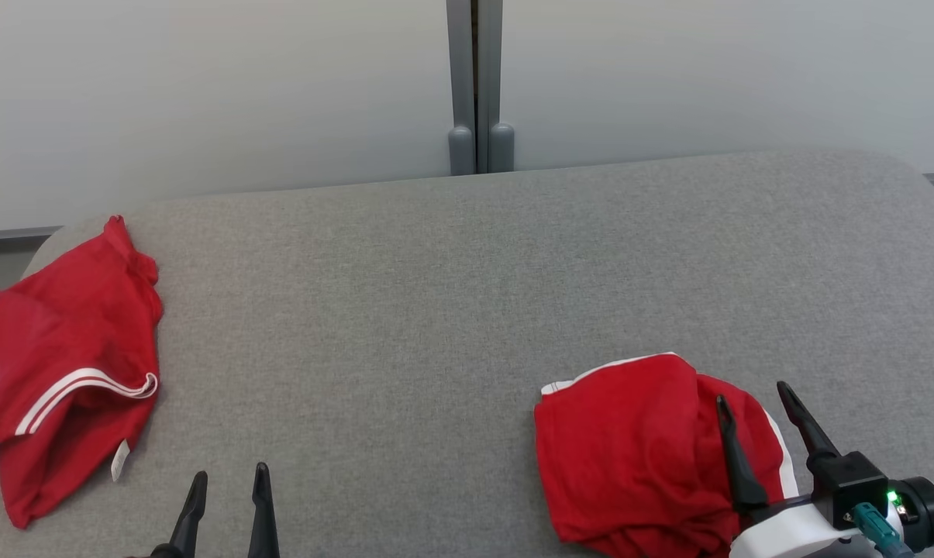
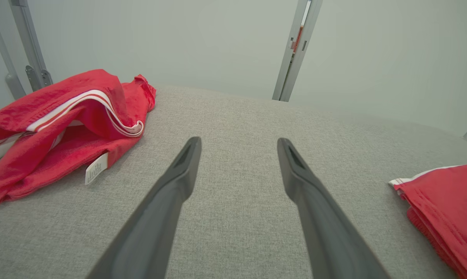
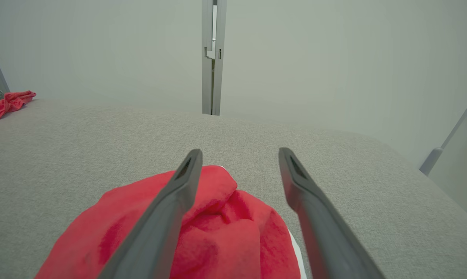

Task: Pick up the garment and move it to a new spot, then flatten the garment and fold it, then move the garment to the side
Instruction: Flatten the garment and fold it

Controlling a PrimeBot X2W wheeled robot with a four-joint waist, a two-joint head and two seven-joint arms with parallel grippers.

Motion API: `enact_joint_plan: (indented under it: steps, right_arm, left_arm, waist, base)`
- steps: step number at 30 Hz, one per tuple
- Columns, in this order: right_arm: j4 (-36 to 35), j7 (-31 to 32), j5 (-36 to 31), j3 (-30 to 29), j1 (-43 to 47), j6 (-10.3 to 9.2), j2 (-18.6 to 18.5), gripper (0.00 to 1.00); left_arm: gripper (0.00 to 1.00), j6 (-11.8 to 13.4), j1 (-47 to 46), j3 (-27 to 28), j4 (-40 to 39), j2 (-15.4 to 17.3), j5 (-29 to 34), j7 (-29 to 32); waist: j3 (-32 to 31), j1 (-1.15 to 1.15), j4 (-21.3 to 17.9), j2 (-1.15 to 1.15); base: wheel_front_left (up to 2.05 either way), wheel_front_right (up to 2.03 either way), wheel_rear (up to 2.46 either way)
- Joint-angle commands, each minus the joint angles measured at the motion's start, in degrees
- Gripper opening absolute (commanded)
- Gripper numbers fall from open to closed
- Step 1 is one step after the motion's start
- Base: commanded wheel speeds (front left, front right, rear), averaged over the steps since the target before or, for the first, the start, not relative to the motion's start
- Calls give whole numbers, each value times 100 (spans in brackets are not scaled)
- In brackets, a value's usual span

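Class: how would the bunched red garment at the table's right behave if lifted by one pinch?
The bunched red garment would probably sag and unfurl; it lies in soft folds. It looks thin, so likely light. Pushed across the grey table, it would probably bunch rather than slide.

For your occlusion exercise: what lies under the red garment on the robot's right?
Grey table shows around the red garment, white trim at its edge. Whatever its bunched folds cover is hidden.

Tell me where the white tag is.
Head view, lower left: the tag sticks out from the near edge of the left garment, lying on the table, just left of the left gripper.
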Motion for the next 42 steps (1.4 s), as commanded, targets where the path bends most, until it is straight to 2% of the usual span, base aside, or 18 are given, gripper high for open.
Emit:
enact_joint_plan:
  steps: [1,22,28,32,35,39,42]
  right_arm:
    - [-4,-18,34,2,-45,-8,-8,100]
    - [-81,-18,63,27,-46,-8,-8,100]
    - [-140,-18,65,25,-71,-8,-8,100]
    - [-174,-18,58,51,-127,-8,-8,100]
    - [-203,-18,44,90,-183,-8,-7,100]
    - [-240,-18,28,128,-258,-8,-8,100]
    - [-256,-18,21,150,-345,-8,-7,100]
  left_arm:
    - [100,-22,29,-6,22,1,32,-2]
    - [100,-59,-62,-58,56,1,56,-2]
    - [100,-127,-163,-292,109,1,-5,-2]
    - [100,-231,-278,-829,232,1,-121,-1]
    - [100,-301,-507,-1613,649,4,-327,-2]
    - [100,-324,-1030,-2760,1142,5,-1122,255]
    - [100,-323,-1432,-3300,1477,15,-1642,529]
  waist:
    - [13,0,-2,0]
    - [105,0,-128,0]
    - [158,0,-182,0]
    - [230,0,-292,0]
    - [308,0,-418,0]
    - [506,0,-598,0]
    - [673,0,-739,0]
  base:
    - [0,0,0]
    - [0,0,0]
    - [0,0,0]
    - [0,0,0]
    - [0,0,0]
    - [0,0,0]
    - [0,0,0]
